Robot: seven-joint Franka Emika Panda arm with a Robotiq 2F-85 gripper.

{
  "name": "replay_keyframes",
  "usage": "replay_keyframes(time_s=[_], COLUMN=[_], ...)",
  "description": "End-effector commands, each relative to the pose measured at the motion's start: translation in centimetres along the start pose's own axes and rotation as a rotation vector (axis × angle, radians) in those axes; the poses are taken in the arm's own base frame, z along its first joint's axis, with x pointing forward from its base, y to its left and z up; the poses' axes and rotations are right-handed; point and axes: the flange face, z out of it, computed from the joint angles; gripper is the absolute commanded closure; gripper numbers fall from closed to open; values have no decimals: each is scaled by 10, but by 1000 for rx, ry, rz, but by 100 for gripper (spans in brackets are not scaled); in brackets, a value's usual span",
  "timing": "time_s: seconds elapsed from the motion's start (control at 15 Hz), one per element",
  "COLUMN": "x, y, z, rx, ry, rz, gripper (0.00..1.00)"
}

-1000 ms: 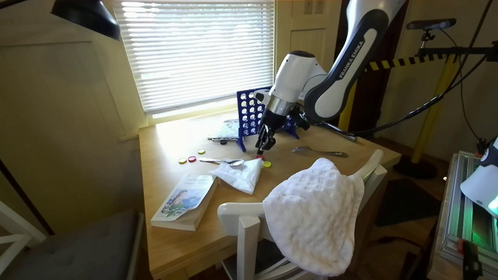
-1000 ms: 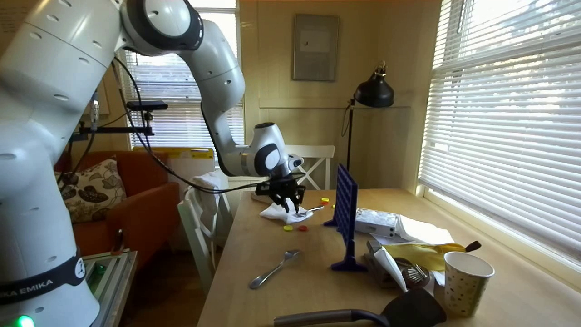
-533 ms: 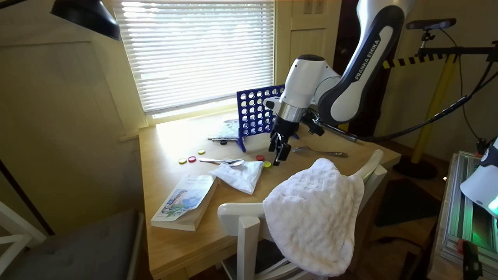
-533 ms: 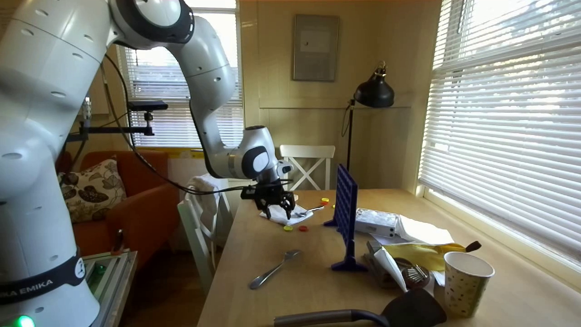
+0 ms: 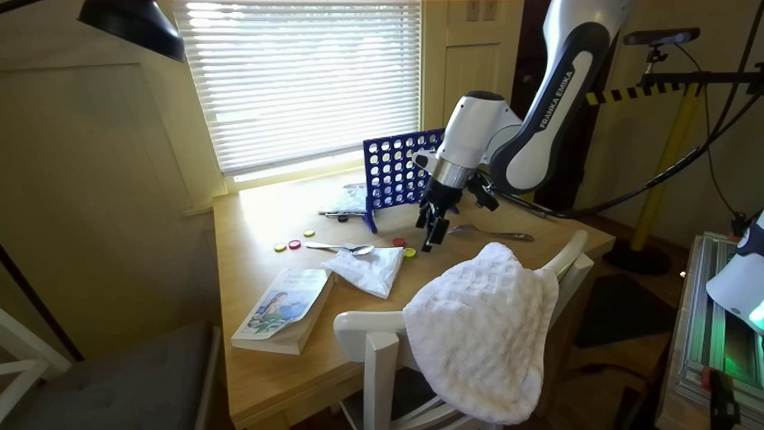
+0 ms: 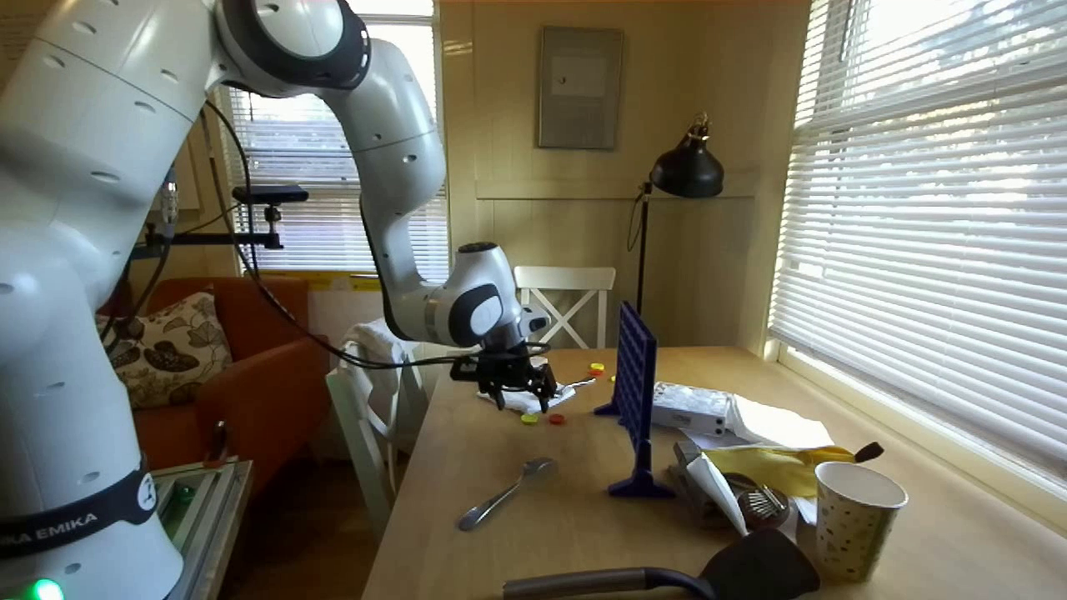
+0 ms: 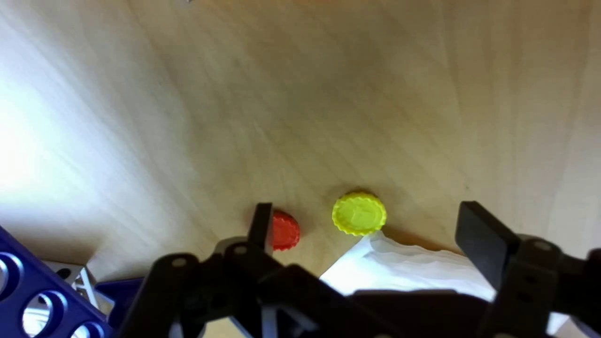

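Pale wood is the top of the desk (image 7: 328, 117), and on it the yellow disc (image 7: 359, 213) lies flat, in the lower middle of the wrist view. There it appears about midway between the two fingers (image 7: 486, 244), which stand wide apart and hold nothing. Because this disc is round, it offers no long axis to follow. The red disc (image 7: 285, 231) lies just beside it, toward the left of this frame, partly covered by the finger on that side. A corner of the white packet (image 7: 413, 267) reaches the lower edge of the yellow disc; whether they touch, I cannot tell. In both exterior views the fingers are near these two discs, but how high above the desk is difficult to judge.
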Motion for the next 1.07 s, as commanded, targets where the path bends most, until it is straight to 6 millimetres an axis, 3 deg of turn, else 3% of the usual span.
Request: replay_keyframes(time_s=[0.0, 0.33, 0.6, 1.0], x=[1, 6, 9, 12], y=[5, 14, 23, 27], z=[14, 26, 35, 47], rx=[53, 116, 165, 226], ry=[58, 103, 113, 83], rz=[12, 11, -5, -23], gripper=[1, 18, 15, 18])
